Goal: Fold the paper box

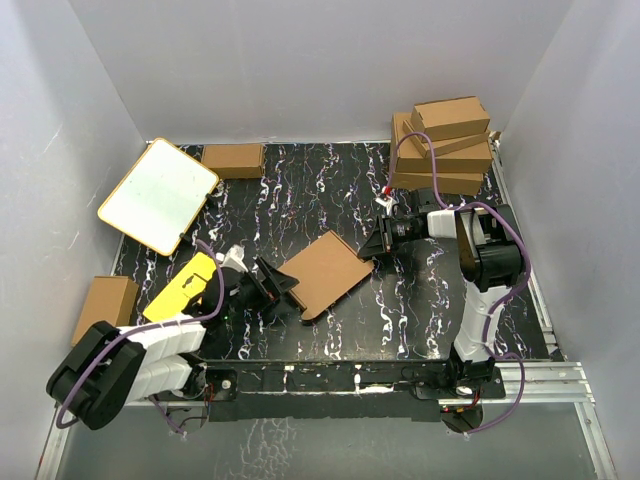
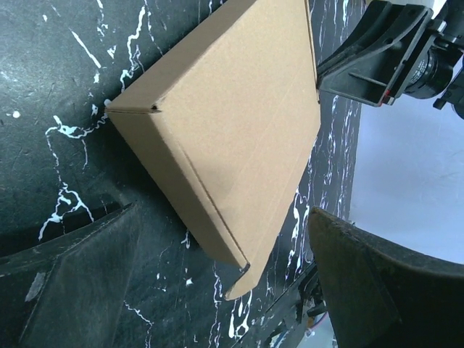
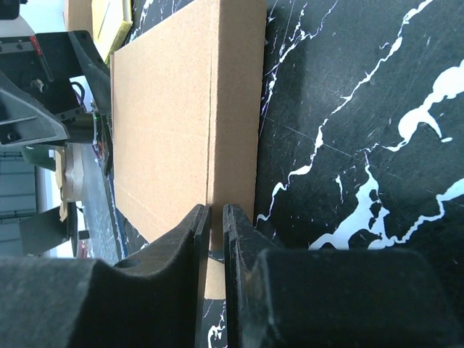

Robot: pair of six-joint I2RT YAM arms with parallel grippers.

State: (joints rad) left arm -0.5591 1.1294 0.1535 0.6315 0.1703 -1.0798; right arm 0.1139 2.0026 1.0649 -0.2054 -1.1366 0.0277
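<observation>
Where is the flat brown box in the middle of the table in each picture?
Top view: the paper box lies in the middle of the table, turned cornerwise.
Left wrist view: the paper box fills the upper middle.
Right wrist view: the paper box runs down the left-centre, from the top edge.
Shared landmark: the black marbled table under it.

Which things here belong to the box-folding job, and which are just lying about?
In the job: paper box, pinched at one edge by the right claw; open left claw facing it.
Lying about: white board, yellow card, stack of boxes, box at the back, box at the left.
</observation>
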